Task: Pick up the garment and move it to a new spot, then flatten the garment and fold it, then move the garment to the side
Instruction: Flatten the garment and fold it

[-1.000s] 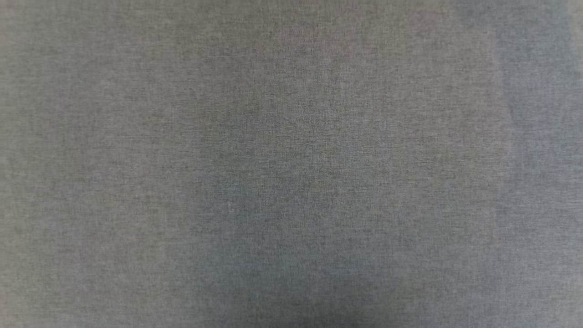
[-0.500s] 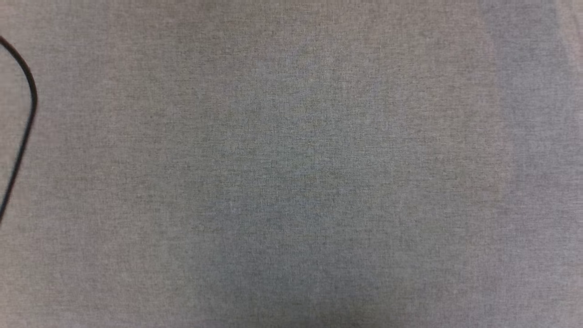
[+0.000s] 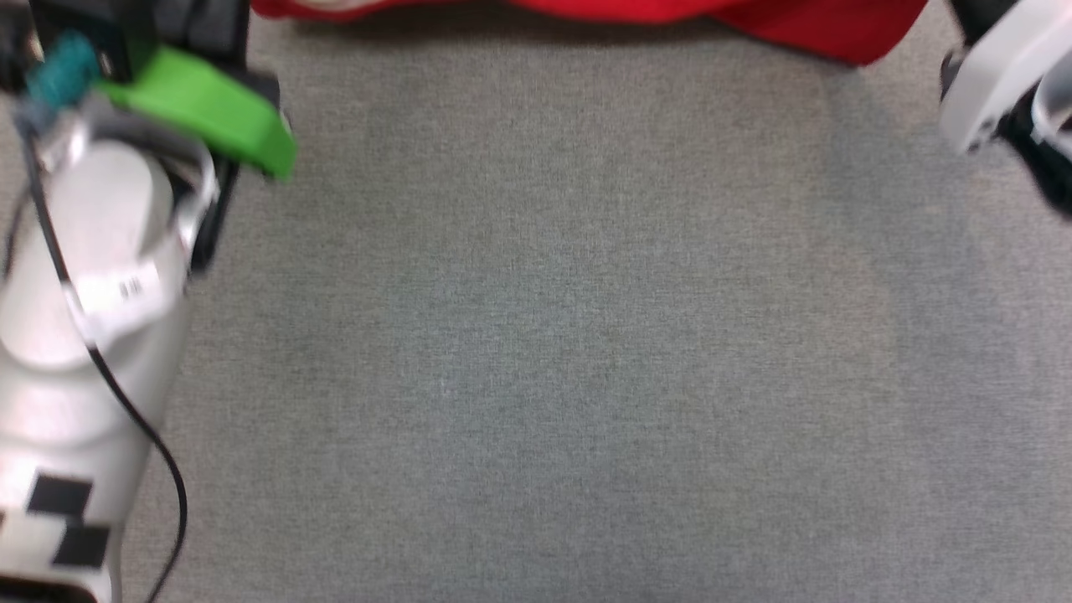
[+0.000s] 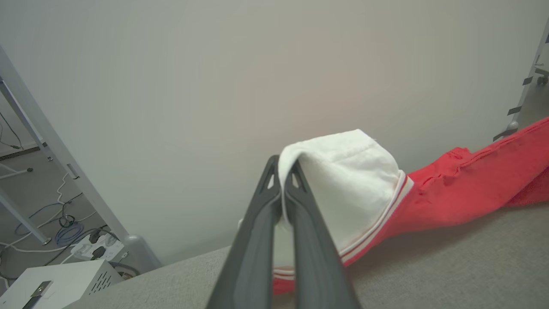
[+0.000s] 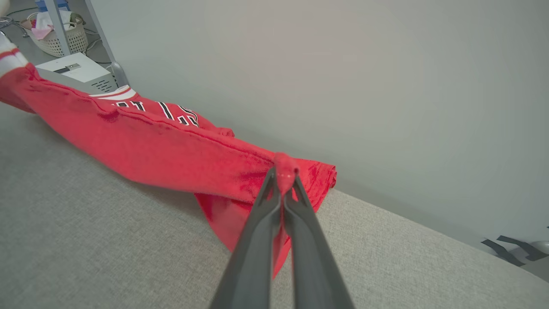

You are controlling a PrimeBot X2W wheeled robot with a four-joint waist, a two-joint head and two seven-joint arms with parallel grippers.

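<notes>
Two pairs of jaws clamp one garment, stretched between them: left jaws on its white sleeve, right jaws on red cloth.

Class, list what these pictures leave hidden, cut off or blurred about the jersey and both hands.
Head view: the garment is cut off by the top edge.
Right wrist view: folds hide most of its lettering.
Left wrist view: the left hand hides part of the white sleeve.
</notes>
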